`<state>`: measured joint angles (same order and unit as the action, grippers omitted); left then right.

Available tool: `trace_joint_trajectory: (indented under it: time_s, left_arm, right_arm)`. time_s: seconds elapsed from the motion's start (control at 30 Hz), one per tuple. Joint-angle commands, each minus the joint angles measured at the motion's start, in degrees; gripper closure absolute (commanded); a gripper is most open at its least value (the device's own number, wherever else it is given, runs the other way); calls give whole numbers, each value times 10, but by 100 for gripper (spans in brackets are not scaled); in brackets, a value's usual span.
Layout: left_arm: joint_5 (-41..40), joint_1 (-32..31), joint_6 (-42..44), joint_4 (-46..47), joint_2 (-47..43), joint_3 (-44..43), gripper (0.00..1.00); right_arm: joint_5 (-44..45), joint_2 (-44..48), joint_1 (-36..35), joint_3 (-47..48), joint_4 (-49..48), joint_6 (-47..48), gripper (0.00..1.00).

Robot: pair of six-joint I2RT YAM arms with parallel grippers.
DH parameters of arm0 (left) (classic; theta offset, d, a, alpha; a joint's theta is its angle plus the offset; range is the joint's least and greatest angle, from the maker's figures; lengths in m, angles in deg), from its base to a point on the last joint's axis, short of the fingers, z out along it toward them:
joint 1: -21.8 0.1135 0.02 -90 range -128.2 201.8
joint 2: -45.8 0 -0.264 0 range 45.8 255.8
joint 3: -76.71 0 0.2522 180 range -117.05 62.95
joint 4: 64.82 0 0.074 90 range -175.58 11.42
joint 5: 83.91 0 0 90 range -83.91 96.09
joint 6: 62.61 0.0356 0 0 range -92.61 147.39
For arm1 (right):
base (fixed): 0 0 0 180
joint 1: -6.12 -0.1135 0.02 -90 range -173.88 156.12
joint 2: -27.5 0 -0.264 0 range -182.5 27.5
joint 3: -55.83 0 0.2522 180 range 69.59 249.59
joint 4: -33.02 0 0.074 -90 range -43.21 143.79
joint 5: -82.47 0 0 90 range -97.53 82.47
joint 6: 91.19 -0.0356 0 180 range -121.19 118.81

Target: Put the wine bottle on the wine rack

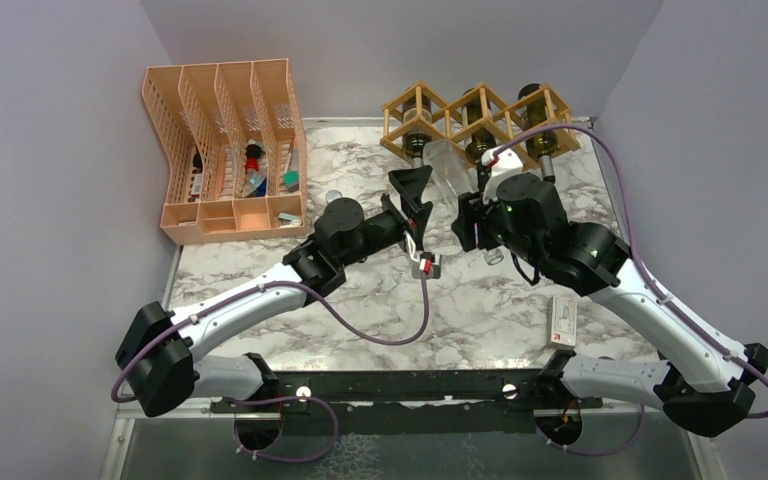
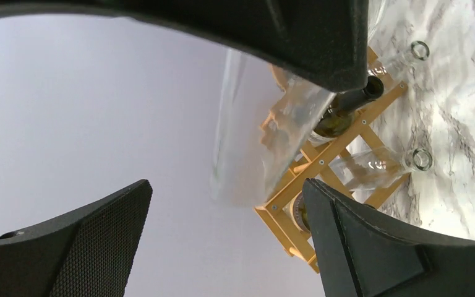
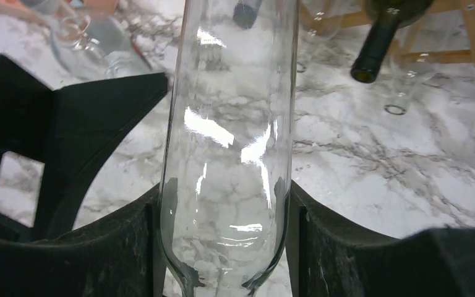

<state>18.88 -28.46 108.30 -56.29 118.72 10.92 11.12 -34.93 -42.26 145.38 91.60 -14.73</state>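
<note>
Marble top (image 1: 460,310), wood-slat rack (image 1: 447,108); glass wine bottle (image 3: 229,142) clamped in R end effector (image 3: 224,198), L end effector (image 2: 226,185) apart

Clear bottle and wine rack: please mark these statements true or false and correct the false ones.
1. The right fingers grip the clear bottle. True.
2. The left fingers are shut on the same bottle. False: they are open and hold nothing.
3. The wine rack already holds dark bottles. True.
4. In the top view, the wine rack stands to the left of the peach organizer. False: it stands to the organizer's right.
</note>
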Motion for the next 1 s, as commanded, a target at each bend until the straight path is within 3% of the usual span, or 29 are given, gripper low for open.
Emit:
trace_joint_trajectory:
  time_s: [0.0, 0.23, 0.4, 0.6, 0.77, 0.83, 0.97]
  left_arm:
    - [-11, -1, -81, 27, -46, 11, 1]
    - [-62, 0, -226, 30, -89, 22, 1]
    - [-165, 0, -393, 55, -101, 15, 1]
    - [-336, -1, -684, 60, -106, -4, 1]
    - [-369, 0, -844, -49, -126, -32, 1]
    - [-399, -1, -923, -142, -123, -66, 1]
    - [-435, -1, -992, -310, -107, -123, 1]
  right_arm:
    - [130, 15, 2, 17, -88, 8, 99]
    - [191, -49, 18, 62, -148, 62, 99]
    - [115, -102, 101, 101, -187, 77, 99]
    - [14, -165, 221, 134, -221, 73, 99]
    - [-78, -222, 322, 161, -229, 59, 99]
    - [-129, -244, 363, 173, -229, 50, 99]
    - [-192, -277, 407, 187, -238, 44, 99]
